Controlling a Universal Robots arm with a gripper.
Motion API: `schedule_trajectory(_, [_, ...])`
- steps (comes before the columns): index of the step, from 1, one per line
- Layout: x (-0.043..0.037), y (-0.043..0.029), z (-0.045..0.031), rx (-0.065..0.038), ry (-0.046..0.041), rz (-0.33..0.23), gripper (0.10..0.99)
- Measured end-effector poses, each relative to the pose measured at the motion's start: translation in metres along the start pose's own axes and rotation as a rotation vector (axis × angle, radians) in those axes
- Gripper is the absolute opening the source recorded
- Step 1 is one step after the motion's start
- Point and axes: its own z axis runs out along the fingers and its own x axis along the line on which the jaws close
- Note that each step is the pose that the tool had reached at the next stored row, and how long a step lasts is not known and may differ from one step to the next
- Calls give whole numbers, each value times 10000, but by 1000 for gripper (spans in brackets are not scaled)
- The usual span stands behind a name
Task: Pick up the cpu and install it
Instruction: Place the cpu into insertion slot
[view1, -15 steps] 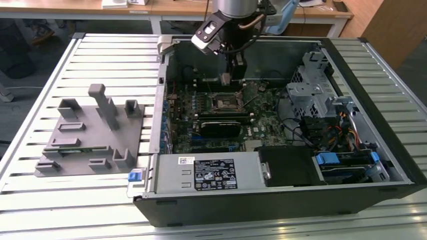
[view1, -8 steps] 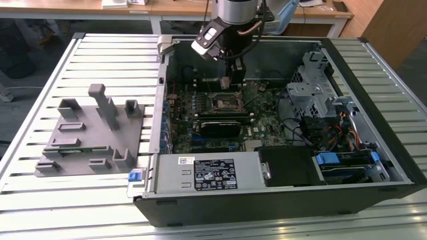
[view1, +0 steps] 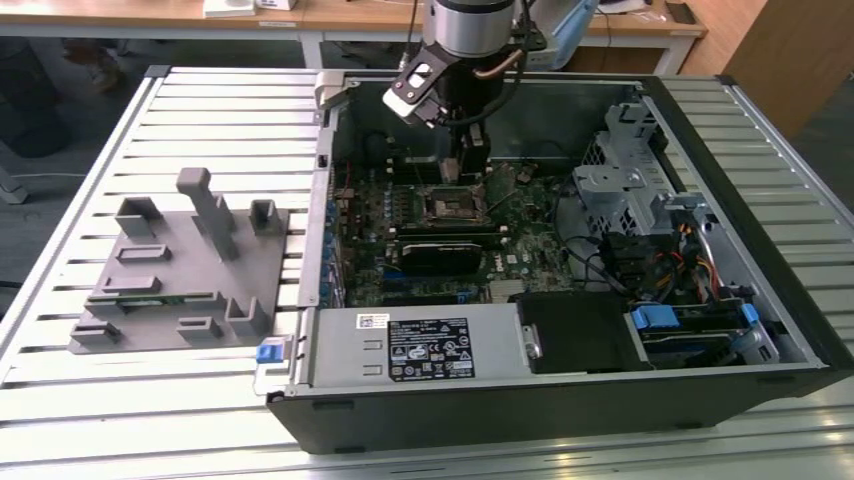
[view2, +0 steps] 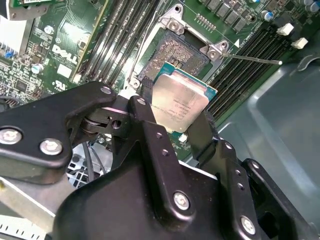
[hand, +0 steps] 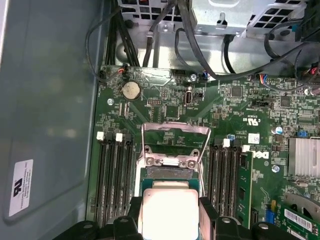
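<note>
- The hand (view2: 172, 112) is closed on the cpu (view2: 180, 100). Its two black fingers (view2: 145, 107) press on opposite edges of the chip, and the jaws stand only as wide as the chip.
- The silvery top of the cpu faces the wrist cameras. It hangs level, or nearly so, just above the socket (view2: 177, 55) and is not seated. In the second wrist view part of the contact field shows bare past the chip's edge.
- Judgement: the edge grip keeps the fingers off both the chip's underside and the socket's contacts. It also leaves room for the chip to go down flat.
- In the first wrist view the cpu (hand: 169, 210) sits between the fingers of the hand (hand: 170, 215). The socket's metal frame (hand: 175, 137) is swung back and the opening is clear, which suits an install.
- In the exterior view the hand (view1: 465, 165) reaches down inside the open case (view1: 747, 300), at about 12 o'clock of the socket (view1: 454, 205).
- The grey holder (view1: 187, 270) lies on the table (view1: 200, 100), at 9 o'clock of the case and well apart from the hand.
- Judgement: pickup is done and placement is under way.
</note>
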Motion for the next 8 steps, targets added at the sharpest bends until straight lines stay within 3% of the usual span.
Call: schedule_trajectory(8, [-1,-22,139,0,-3,0,533])
